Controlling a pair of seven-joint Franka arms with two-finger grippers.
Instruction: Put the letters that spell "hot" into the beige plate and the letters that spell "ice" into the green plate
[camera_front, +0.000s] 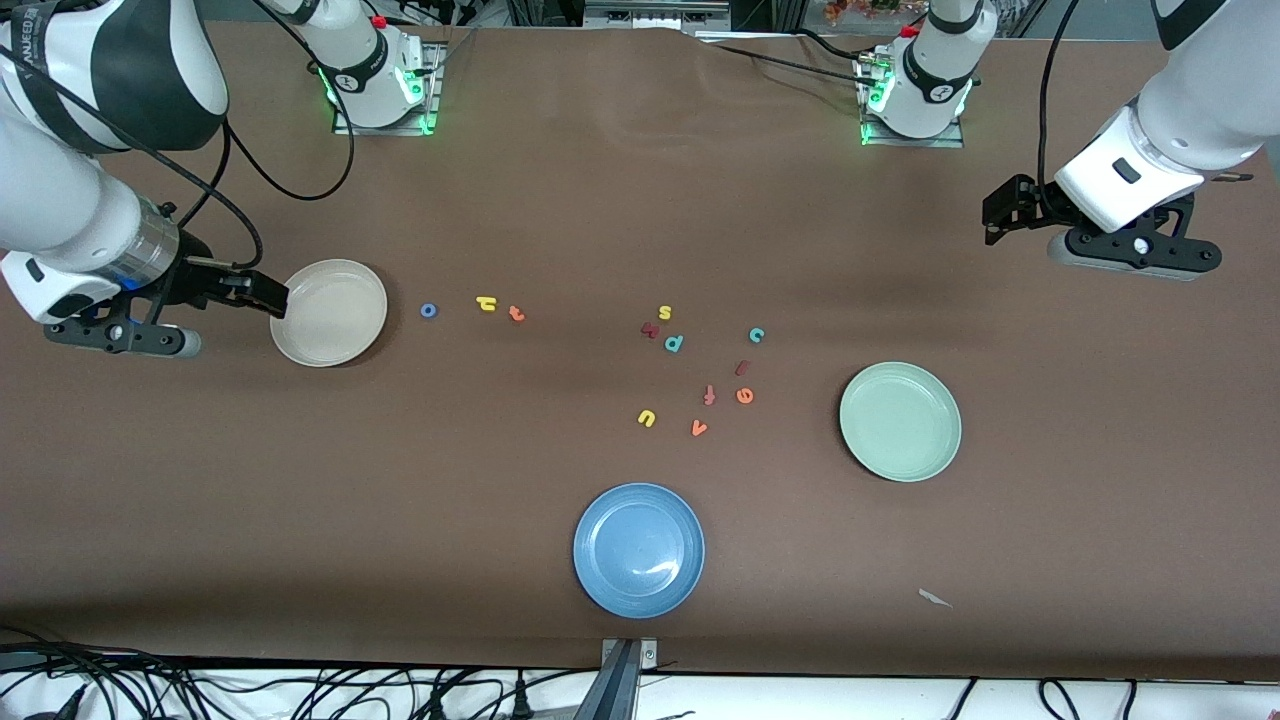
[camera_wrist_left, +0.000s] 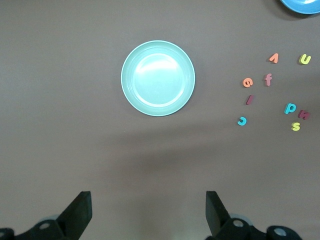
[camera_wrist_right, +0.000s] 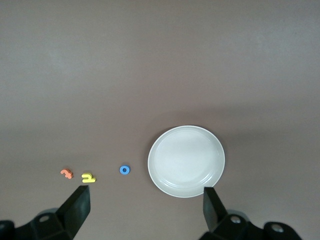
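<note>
Both beige plate (camera_front: 329, 312) and green plate (camera_front: 900, 421) hold nothing.

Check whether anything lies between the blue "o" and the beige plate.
Nothing visible does: bare table separates the blue "o" from the beige plate. The yellow "h" and orange "t" lie past it, toward the left arm's end.

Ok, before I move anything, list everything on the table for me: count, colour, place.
beige plate: one, cream, right arm's end, empty.
green plate: one, pale mint, left arm's end, empty.
blue plate: one, nearest the front camera, empty.
"o": one, blue, beside the beige plate.
"h", "t": yellow, orange, beside the "o".
"c", "i", "e": teal, dark red, orange, mid-table cluster.
other letters: six, same cluster.
paper scrap: one, white, near front edge.
left gripper: open, empty, over bare table.
right gripper: open, empty, over the beige plate's rim.
</note>
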